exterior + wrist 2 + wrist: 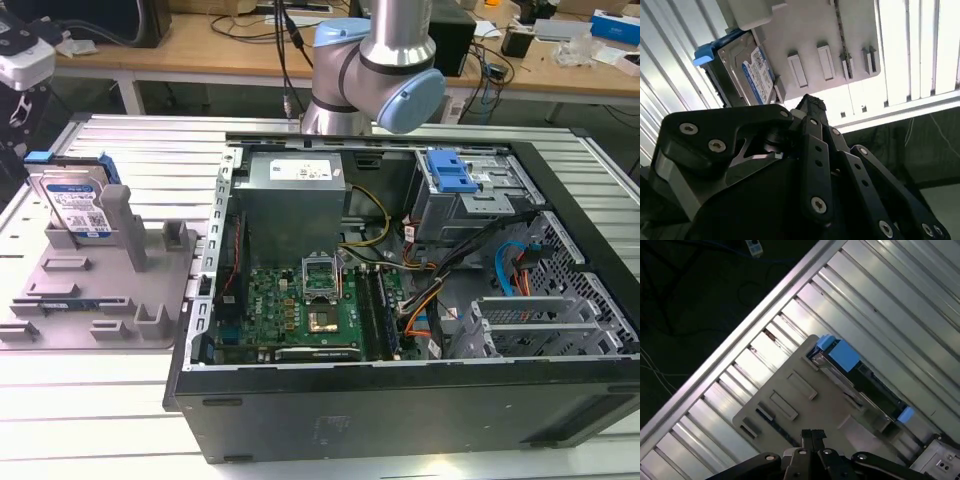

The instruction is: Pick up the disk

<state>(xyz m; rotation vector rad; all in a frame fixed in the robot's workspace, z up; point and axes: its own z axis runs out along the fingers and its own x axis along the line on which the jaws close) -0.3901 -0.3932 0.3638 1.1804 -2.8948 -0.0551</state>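
- Ribbed aluminium slats made up the desk (150,150) under everything, with wooden benches and loose cables behind it.
- At the exterior view's left, a grey plastic fixture with upright posts (110,290) lay flat on the desk.
- The flat rectangular silver metal disk with a white-and-blue label and blue plastic side rails (78,205) stood on its edge at the far corner of that fixture. It leaned against one of the tall posts, label face towards the camera.
- A large black open computer case (400,400) filled the middle and the exterior view's right, just beside the fixture. A green motherboard (290,310) lay on its floor and a blue plastic drive-bay latch (450,172) sat at its far side.
- My silver-and-pale-blue arm (375,60) rose behind the case.
- In the first wrist view my claw (813,434) hung over the fixture's (805,405) flat plate, clear of the disk (875,390), which showed edge-on with its blue rail uppermost.
- In the second wrist view the claw (810,102) pointed at the fixture (815,30), with the disk (752,70) near the tip and not touching it.
- My claw was narrow, its black fingertips (807,435) drawn together, and it held nothing.
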